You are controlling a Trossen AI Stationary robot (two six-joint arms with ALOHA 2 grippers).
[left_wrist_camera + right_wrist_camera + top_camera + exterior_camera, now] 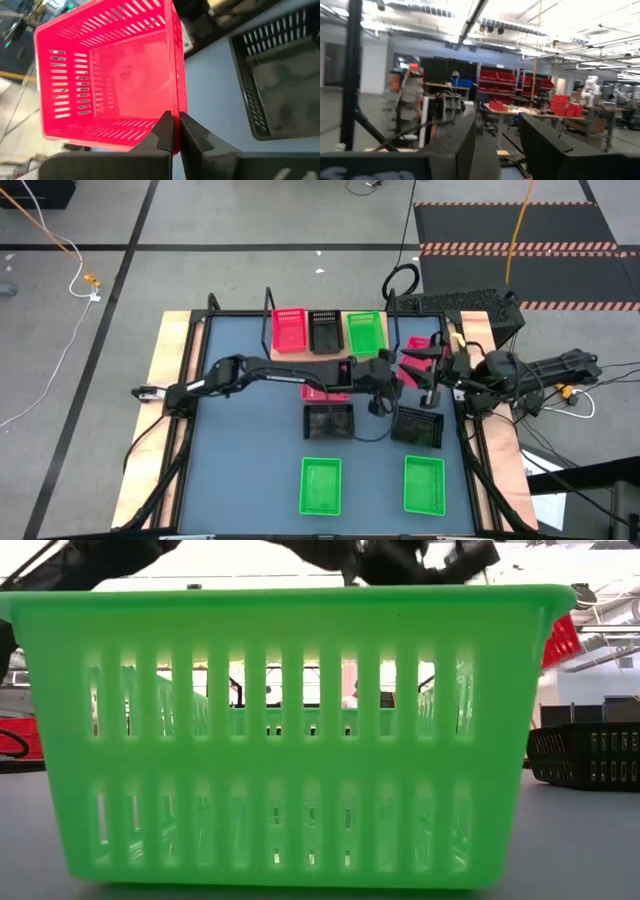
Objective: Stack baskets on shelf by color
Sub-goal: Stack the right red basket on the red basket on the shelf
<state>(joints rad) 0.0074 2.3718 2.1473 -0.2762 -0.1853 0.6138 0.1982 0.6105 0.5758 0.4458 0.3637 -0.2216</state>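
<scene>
Left gripper [174, 134] fingers pinched on the rim of a red basket [112, 75], just in front of the shelf [345, 360]; right gripper [496, 140] fingers spread, empty, beside the shelf's right end; red, black, green baskets on the shelf

left claw [174, 134] on red basket [112, 75] rim

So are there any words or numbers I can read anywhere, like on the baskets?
No readable text anywhere.
The red basket held by the left end effector: plain plastic, no label.
The green basket close to the low camera: only slots, no writing.
The black basket on the table: no writing visible.
The room behind the right end effector: any signs there are too blurred to read.
</scene>
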